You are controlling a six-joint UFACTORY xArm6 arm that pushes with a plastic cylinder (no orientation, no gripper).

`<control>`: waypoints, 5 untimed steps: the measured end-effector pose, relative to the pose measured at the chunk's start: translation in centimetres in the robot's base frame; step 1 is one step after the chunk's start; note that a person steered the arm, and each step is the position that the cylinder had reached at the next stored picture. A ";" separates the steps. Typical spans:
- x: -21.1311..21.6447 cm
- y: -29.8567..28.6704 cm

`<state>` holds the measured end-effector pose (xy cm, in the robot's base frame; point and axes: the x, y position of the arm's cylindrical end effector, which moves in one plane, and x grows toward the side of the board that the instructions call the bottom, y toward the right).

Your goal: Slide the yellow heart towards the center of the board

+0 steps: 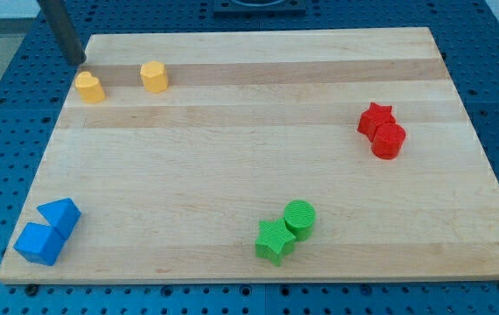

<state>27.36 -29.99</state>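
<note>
My tip [80,62] rests at the board's top left corner, just above and slightly left of a yellow block [89,87] that looks like the heart. A small gap shows between them. A second yellow block [154,76], more like a hexagon, sits to the right of the first along the view's top edge of the board. The rod runs up out of the view at the top left.
A red star [376,116] touches a red cylinder [388,139] at the right. A green cylinder [299,217] touches a green star [273,241] at the bottom middle. A blue triangle [61,214] and a blue cube [39,242] sit at the bottom left corner of the wooden board [249,149].
</note>
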 end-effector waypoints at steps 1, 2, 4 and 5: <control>3.0 3.0; 5.5 4.8; 6.6 3.2; 6.8 -0.4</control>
<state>34.15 -30.41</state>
